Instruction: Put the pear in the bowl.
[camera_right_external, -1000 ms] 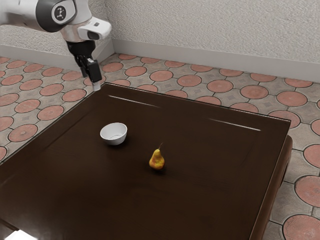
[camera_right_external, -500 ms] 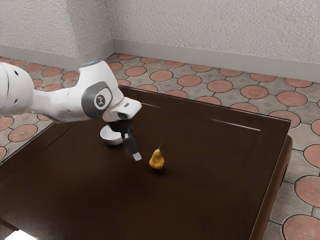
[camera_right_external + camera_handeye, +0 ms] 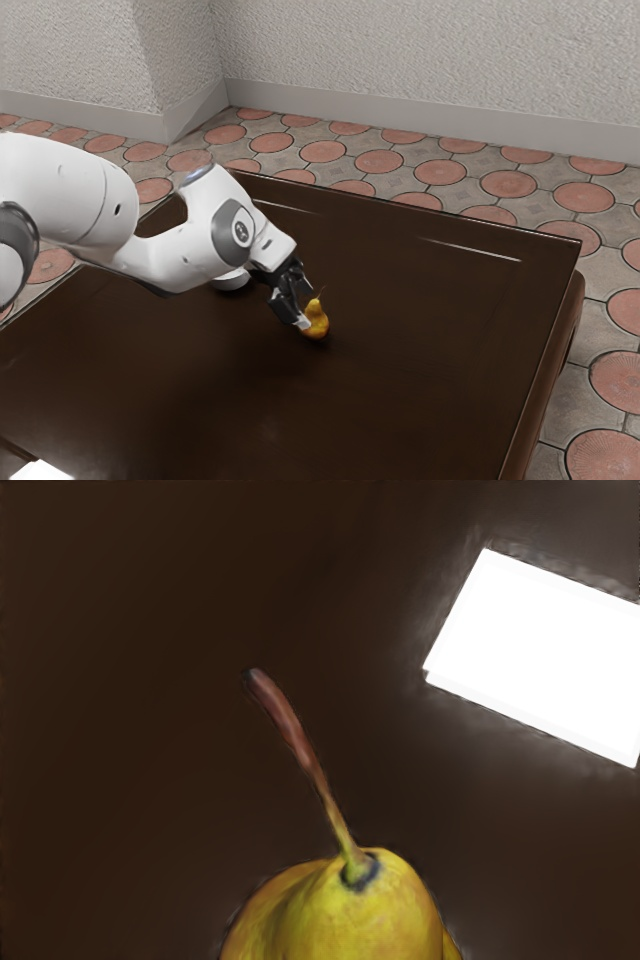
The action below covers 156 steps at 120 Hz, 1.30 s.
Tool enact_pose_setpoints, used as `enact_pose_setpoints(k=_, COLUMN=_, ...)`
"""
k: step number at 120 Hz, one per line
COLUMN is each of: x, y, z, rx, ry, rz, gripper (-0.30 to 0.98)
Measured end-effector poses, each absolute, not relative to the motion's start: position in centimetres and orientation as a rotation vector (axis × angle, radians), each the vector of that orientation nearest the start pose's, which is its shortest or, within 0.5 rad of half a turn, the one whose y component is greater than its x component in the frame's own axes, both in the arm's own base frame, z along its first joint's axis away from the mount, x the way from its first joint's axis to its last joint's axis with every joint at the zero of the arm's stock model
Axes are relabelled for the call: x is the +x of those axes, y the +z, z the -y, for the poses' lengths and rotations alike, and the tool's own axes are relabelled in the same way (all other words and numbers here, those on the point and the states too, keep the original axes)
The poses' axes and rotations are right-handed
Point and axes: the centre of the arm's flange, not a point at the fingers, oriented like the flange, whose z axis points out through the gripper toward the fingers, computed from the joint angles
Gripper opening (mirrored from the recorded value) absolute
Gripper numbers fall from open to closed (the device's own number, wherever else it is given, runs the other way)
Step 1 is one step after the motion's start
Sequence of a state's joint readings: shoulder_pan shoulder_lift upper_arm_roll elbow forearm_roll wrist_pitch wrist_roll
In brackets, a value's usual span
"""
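In the exterior view my gripper (image 3: 306,307) is low over the table at the pear (image 3: 316,321), its two fingers apart, one on the near side of the fruit and the other toward its far side. The yellow pear stands upright on the table, stem up. The wrist view has the pear (image 3: 360,915) close under my hand, its brown stem pointing up toward the camera. Behind the arm, the white bowl (image 3: 233,282) is mostly hidden; part of its lower side shows.
The dark brown table (image 3: 430,350) has a glossy top with pale streaks near its far edge. A bright white patch (image 3: 540,655) lies on the dark surface in the wrist view. Beyond the table are a tiled floor and pale walls.
My hand has swung from the table's far left corner in the exterior view, past the bowl, and down to the pear. The fingers now stand visibly apart. Pear and bowl have not moved.
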State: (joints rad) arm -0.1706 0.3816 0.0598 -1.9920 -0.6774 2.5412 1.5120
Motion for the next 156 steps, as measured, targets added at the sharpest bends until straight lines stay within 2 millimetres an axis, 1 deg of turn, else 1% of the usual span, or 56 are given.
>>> enact_pose_setpoints(k=10, x=62.5, y=26.9, z=6.2, rx=-2.781, ry=-0.654, rz=-1.743, gripper=0.69)
enact_pose_setpoints(k=29, x=62.3, y=24.6, z=6.2, rx=-2.830, ry=-0.716, rz=-1.725, gripper=0.69)
enact_pose_setpoints(k=40, x=62.2, y=23.7, z=6.4, rx=-2.832, ry=-0.733, rz=-1.738, gripper=0.69)
enact_pose_setpoints(k=54, x=62.9, y=23.5, z=6.9, rx=-2.805, ry=-0.770, rz=-1.764, gripper=0.68)
enact_pose_setpoints(k=58, x=63.0, y=23.4, z=6.9, rx=-2.800, ry=-0.777, rz=-1.769, gripper=0.64)
enact_pose_setpoints(k=69, x=63.0, y=23.4, z=6.9, rx=-2.784, ry=-0.784, rz=-1.785, gripper=0.41)
enact_pose_setpoints(k=74, x=63.0, y=23.4, z=6.9, rx=-2.776, ry=-0.786, rz=-1.794, gripper=0.33)
enact_pose_setpoints(k=82, x=62.9, y=23.7, z=6.9, rx=-2.756, ry=-0.791, rz=-1.810, gripper=0.25)
enact_pose_setpoints(k=88, x=62.9, y=24.4, z=7.0, rx=-2.736, ry=-0.806, rz=-1.822, gripper=0.21)
enact_pose_setpoints(k=92, x=62.8, y=25.3, z=7.0, rx=-2.717, ry=-0.825, rz=-1.828, gripper=0.18)
enact_pose_setpoints(k=100, x=62.5, y=28.9, z=6.6, rx=-2.656, ry=-0.884, rz=-1.837, gripper=0.15)
enact_pose_setpoints(k=105, x=62.2, y=31.0, z=5.5, rx=-2.622, ry=-0.914, rz=-1.827, gripper=0.13)
enact_pose_setpoints(k=109, x=62.1, y=32.7, z=4.0, rx=-2.591, ry=-0.929, rz=-1.812, gripper=0.11)
enact_pose_setpoints(k=117, x=61.9, y=35.2, z=-0.9, rx=-2.536, ry=-0.908, rz=-1.759, gripper=0.08)
enact_pose_setpoints(k=124, x=61.9, y=36.5, z=-5.2, rx=-2.499, ry=-0.864, rz=-1.718, gripper=0.06)
enact_pose_setpoints(k=129, x=62.2, y=37.5, z=-7.7, rx=-2.470, ry=-0.845, rz=-1.692, gripper=0.05)
enact_pose_setpoints(k=134, x=63.0, y=38.2, z=-9.6, rx=-2.442, ry=-0.833, rz=-1.673, gripper=0.05)
enact_pose_setpoints(k=140, x=64.1, y=38.0, z=-11.8, rx=-2.424, ry=-0.806, rz=-1.650, gripper=0.05)
enact_pose_setpoints(k=146, x=64.9, y=36.9, z=-13.4, rx=-2.428, ry=-0.775, rz=-1.635, gripper=0.05)
enact_pose_setpoints(k=150, x=65.3, y=36.1, z=-14.0, rx=-2.432, ry=-0.758, rz=-1.631, gripper=0.06)
enact_pose_setpoints(k=156, x=65.8, y=34.6, z=-14.4, rx=-2.450, ry=-0.741, rz=-1.628, gripper=0.06)
